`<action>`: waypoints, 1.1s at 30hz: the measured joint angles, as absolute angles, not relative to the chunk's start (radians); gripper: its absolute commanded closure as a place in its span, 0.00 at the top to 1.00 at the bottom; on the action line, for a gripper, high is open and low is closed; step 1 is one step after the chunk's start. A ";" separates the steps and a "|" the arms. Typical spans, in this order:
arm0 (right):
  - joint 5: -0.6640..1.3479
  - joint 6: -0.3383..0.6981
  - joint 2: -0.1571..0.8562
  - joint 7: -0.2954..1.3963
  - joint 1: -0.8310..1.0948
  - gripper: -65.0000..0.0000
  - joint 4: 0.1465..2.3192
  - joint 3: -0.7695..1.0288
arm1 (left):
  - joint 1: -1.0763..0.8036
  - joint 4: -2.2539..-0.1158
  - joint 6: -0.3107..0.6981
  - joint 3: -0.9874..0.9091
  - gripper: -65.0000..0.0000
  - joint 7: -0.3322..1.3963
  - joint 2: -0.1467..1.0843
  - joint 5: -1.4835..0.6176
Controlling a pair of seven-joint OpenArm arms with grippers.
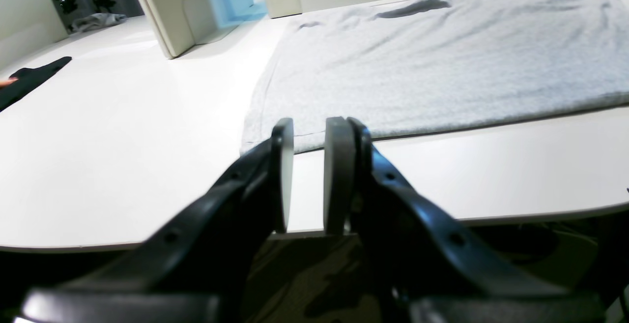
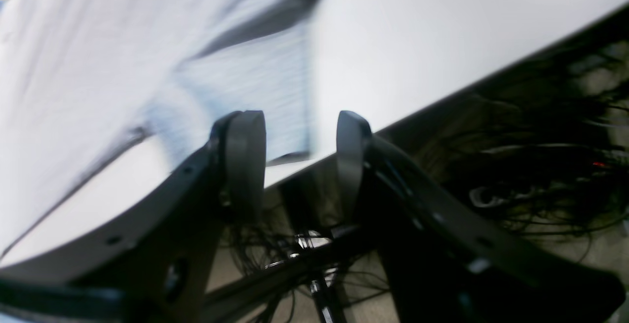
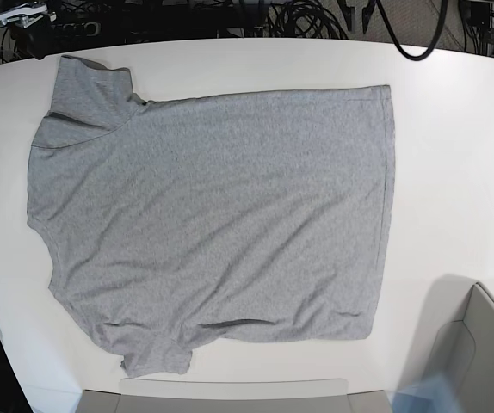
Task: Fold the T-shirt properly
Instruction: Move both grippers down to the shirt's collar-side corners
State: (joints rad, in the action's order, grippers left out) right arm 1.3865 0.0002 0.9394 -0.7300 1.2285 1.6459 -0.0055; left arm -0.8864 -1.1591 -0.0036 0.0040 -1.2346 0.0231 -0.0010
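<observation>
The T-shirt (image 3: 213, 224) lies spread flat, plain side up, across the white surface (image 3: 453, 172), laid out ready for folding, while the left gripper (image 1: 308, 131) and right gripper (image 2: 300, 131) hover near its edges, slightly parted, holding nothing.

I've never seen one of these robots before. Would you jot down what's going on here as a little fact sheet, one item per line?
Garment: T-shirt, grey, lying spread flat, plain side up
Surface: white table
Folds made: none visible
Left gripper: open, empty, near the shirt's hem corner at the table edge
Right gripper: open, empty, near a sleeve at the table edge; this view is blurred
Also there: a black cloth at the far side of the table
Arms in overhead view: partly seen
</observation>
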 measured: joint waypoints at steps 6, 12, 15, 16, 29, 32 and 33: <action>1.392 0.001 0.942 -0.675 1.118 0.37 1.560 -0.044 | -0.886 -1.159 -0.004 0.004 0.19 -1.234 0.025 -0.001; 1.390 0.024 0.891 -0.501 0.973 0.37 1.491 -0.049 | -0.887 -1.159 -0.004 0.004 0.19 -1.234 0.024 -0.001; 1.392 0.115 0.836 -0.424 0.902 0.37 1.454 -0.044 | -0.887 -1.159 -0.004 0.004 0.19 -1.234 0.022 0.000; 1.391 0.126 0.818 -0.405 0.879 0.37 1.443 -0.046 | -0.887 -1.159 -0.004 0.004 0.19 -1.234 0.022 0.001; 1.259 0.193 0.646 -0.282 0.812 0.37 1.455 -0.035 | -0.887 -1.159 -0.004 0.004 0.19 -1.234 0.022 -0.001; 1.168 0.204 0.591 -0.264 0.805 0.37 1.464 -0.033 | -0.887 -1.159 -0.004 0.004 0.19 -1.234 0.023 -0.001; 1.154 0.204 0.574 -0.263 0.797 0.37 1.463 -0.031 | -0.887 -1.168 -0.004 0.004 0.19 -1.231 0.022 -0.001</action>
State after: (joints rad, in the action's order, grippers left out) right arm 1.1538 0.2039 0.5735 -0.2626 0.7971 1.4631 -0.0315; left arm -0.8871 -1.1675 -0.0044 0.0036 -1.2312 0.0223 -0.0013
